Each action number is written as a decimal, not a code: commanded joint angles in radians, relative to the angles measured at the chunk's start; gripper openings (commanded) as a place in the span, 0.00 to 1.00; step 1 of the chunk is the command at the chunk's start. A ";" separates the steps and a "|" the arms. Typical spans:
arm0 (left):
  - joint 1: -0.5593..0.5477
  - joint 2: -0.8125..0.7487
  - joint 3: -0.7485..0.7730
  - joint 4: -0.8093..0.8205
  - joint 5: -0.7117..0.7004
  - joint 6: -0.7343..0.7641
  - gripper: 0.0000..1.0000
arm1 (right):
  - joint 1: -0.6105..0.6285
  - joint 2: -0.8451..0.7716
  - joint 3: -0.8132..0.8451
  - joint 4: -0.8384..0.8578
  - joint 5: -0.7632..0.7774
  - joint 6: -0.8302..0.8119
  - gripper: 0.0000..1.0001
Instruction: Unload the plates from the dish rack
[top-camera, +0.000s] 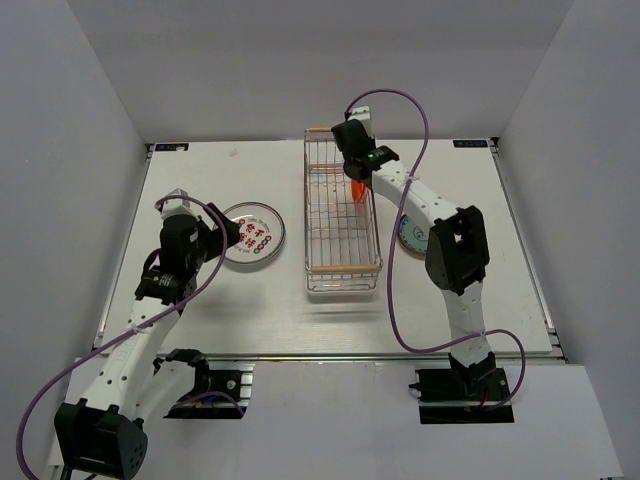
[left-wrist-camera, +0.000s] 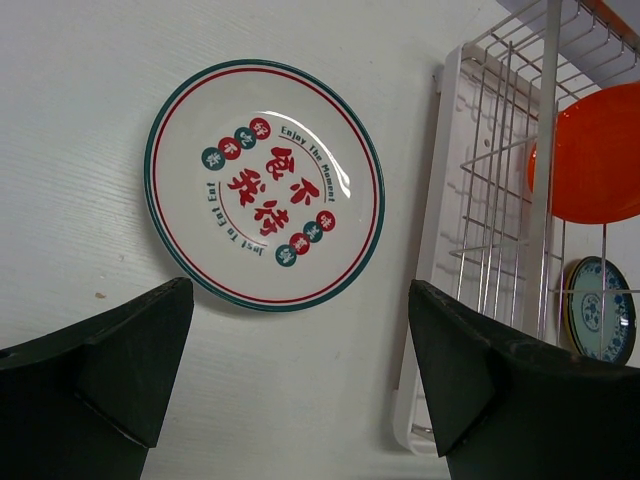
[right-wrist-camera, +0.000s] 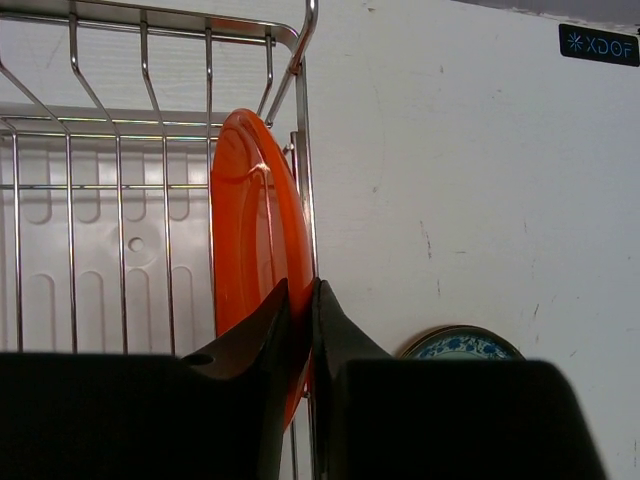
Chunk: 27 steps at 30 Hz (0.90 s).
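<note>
**A:** Where is the orange plate (right-wrist-camera: 245, 220)?

**B:** It stands on edge inside the dish rack (top-camera: 310, 200), against the right-hand wall and toward the far end. The right gripper (right-wrist-camera: 300, 290) has its fingers pinched together on the plate's rim, one on each face.

**A:** And the left gripper (left-wrist-camera: 300, 288)?

**B:** Its jaws are spread wide with nothing between them. It hovers over the table, left of the rack and just beside the white plate with red marks (left-wrist-camera: 265, 185), which lies flat.

**A:** Any other plates?

**B:** A teal plate (top-camera: 410, 232) lies flat on the table to the right of the rack, partly under the right arm.
</note>
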 joint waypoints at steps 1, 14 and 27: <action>-0.004 -0.020 -0.005 -0.010 -0.012 0.003 0.98 | 0.012 -0.065 0.043 0.039 0.014 -0.029 0.11; -0.004 -0.044 -0.009 -0.014 -0.012 -0.005 0.98 | 0.024 -0.232 0.005 0.113 -0.044 -0.050 0.05; -0.004 -0.066 0.006 -0.022 0.009 -0.018 0.98 | -0.114 -0.601 -0.367 0.226 -0.038 0.077 0.00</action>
